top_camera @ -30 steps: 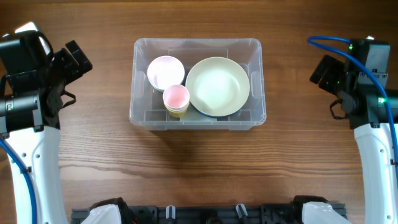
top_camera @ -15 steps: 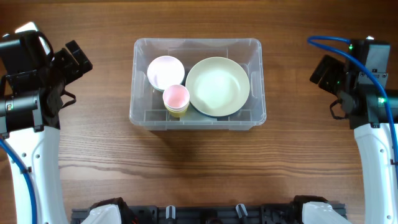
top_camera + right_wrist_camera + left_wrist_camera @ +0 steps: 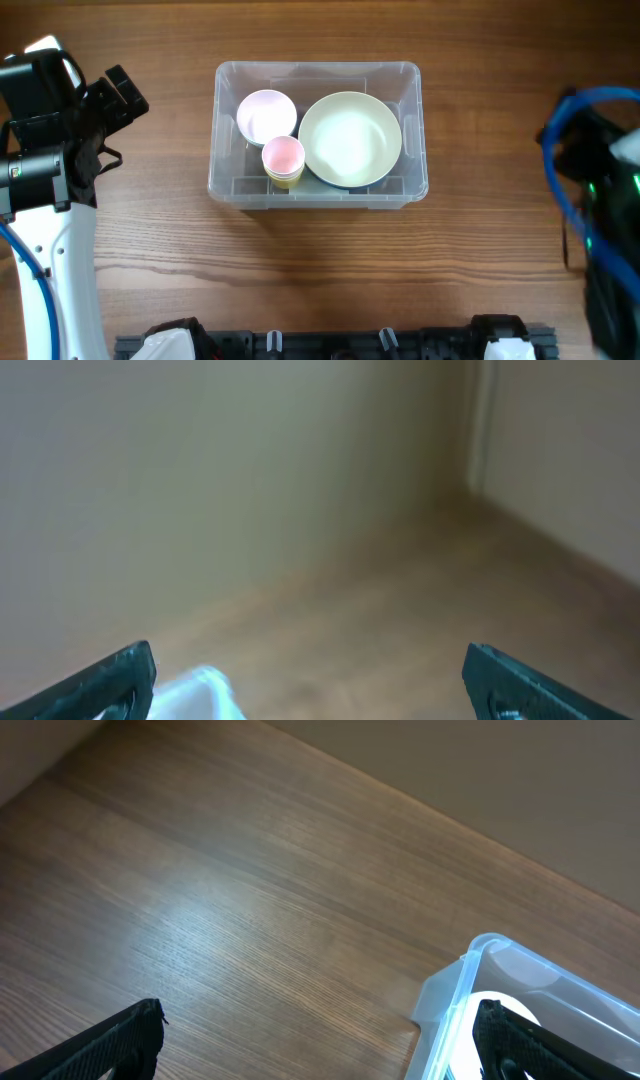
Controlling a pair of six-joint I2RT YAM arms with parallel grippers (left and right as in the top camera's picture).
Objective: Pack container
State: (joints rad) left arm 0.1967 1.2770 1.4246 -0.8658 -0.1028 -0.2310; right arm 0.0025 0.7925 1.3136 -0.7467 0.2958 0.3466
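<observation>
the container [image 3: 318,68] is seen at the upper centre of the overhead frame, set on the worktop [image 3: 300,270]. a pale green bowl [image 3: 350,139], a pink bowl [image 3: 266,115] and a pink cup [image 3: 283,157] are held inside it. the left hand [image 3: 318,1020] and the right hand [image 3: 310,660] are both shown with fingers spread wide apart, well clear of the container.

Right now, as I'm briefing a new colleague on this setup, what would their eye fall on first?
The clear container mid-table stands out, holding a large pale green bowl on the right, a small pink bowl at far left, and a pink cup in front of it. Then the right arm, a dark blur at the right edge.
</observation>
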